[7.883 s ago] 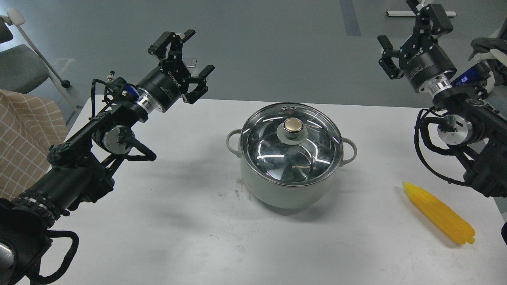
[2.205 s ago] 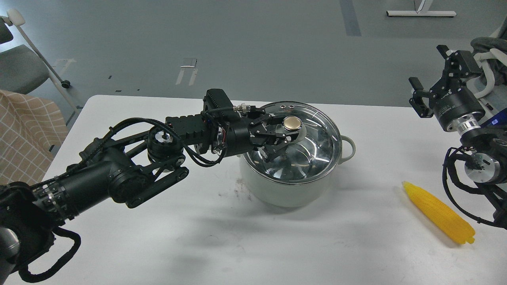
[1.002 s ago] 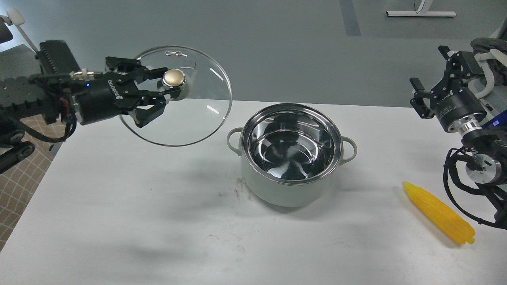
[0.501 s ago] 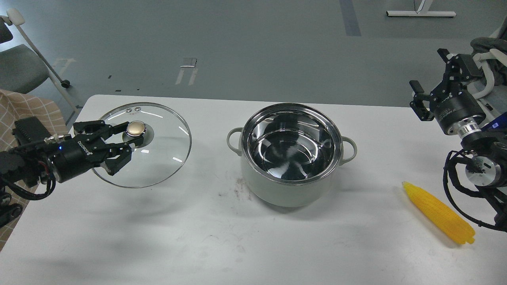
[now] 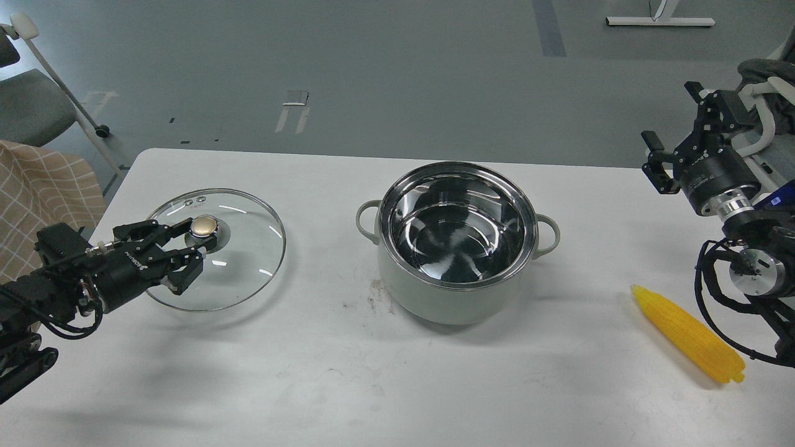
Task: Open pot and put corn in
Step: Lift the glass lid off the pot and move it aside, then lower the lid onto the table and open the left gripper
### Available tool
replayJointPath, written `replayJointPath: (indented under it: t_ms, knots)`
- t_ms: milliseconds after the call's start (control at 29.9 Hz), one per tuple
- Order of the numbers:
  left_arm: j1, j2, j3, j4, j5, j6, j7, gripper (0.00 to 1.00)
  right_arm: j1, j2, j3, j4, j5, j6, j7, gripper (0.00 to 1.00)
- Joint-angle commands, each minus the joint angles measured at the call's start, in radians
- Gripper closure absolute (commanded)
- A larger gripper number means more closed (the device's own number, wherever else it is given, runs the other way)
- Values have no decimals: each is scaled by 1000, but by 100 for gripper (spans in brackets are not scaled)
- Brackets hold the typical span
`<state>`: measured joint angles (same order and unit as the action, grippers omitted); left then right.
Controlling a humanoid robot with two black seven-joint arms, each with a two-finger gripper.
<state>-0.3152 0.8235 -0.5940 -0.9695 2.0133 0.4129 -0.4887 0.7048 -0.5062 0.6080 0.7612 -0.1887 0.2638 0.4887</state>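
Note:
The pale grey-green pot (image 5: 448,303) stands open in the middle of the white table (image 5: 348,372); its shiny steel inside is bare. The yellow corn (image 5: 686,333) lies on the table at the right front, point toward the pot. My left gripper (image 5: 197,242) is low at the left, shut on the gold knob of the glass lid (image 5: 248,261), which is still held above the table, left of the pot. My right gripper (image 5: 676,131) is open and empty, raised at the right edge, above and behind the corn.
A chair (image 5: 31,105) and a beige checked cloth (image 5: 43,198) are off the table's left side. A dark smudge (image 5: 372,295) marks the table by the pot's left front. Grey floor lies beyond the table's far edge.

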Motion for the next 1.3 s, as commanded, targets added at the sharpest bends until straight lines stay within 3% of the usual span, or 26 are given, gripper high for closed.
replayJointPath:
  t_ms: [0, 501, 835, 1136, 1269]
  knots:
    - [19, -9, 0, 5, -24, 3, 0, 82, -2, 0, -1, 3, 0, 0, 0, 0]
    - [54, -29, -1, 37, -53, 14, 0, 76, -13, -2, 1, 13, 0, 0, 0, 0]
    - [54, -61, 2, 41, -96, 15, 0, 60, -19, -2, 1, 20, 0, 0, 0, 0]
    - [54, -83, 2, 68, -96, 26, 0, 59, -19, -8, 1, 20, 0, 0, 0, 0]
    - [54, -83, 2, 68, -96, 32, 0, 49, -19, -9, 1, 20, 0, 0, 0, 0]
